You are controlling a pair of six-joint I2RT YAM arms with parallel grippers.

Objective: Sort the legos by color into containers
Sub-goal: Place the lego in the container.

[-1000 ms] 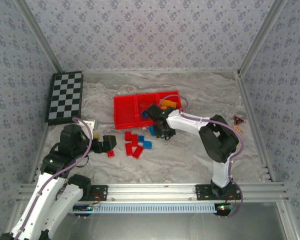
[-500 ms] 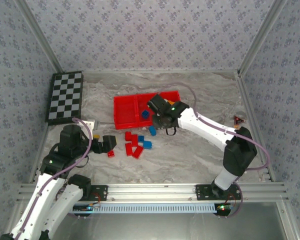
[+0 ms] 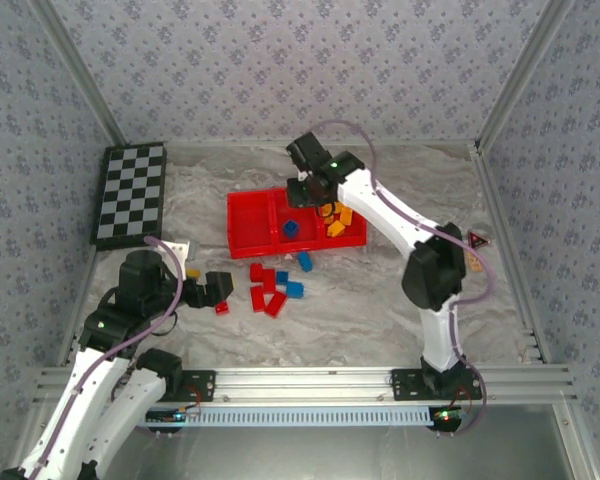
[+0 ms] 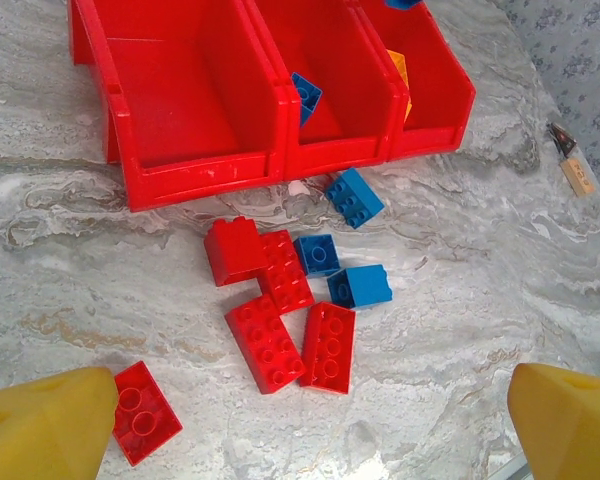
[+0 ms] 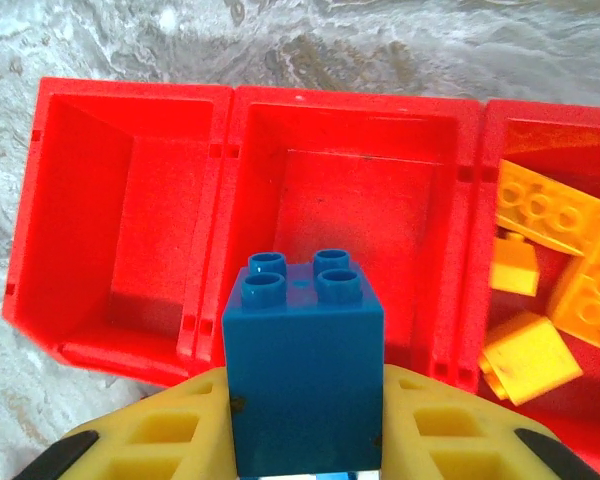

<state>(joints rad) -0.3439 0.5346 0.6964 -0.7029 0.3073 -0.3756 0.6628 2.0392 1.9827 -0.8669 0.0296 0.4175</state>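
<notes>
The red tray has three containers side by side. My right gripper hangs above the middle one, shut on a blue lego held studs outward. Another blue lego lies in that middle container, and yellow-orange legos lie in the right one. The left container holds nothing. On the table in front of the tray lie several red legos and three blue legos. My left gripper is open well above the table, beside a lone red lego.
A black-and-white checkerboard lies at the back left. A small triangular object sits near the right wall. Patterned walls with metal rails close in the table on three sides.
My right arm has lifted the blue lego from the table in front of the tray and carried it back over the tray. The left arm has stayed still.
</notes>
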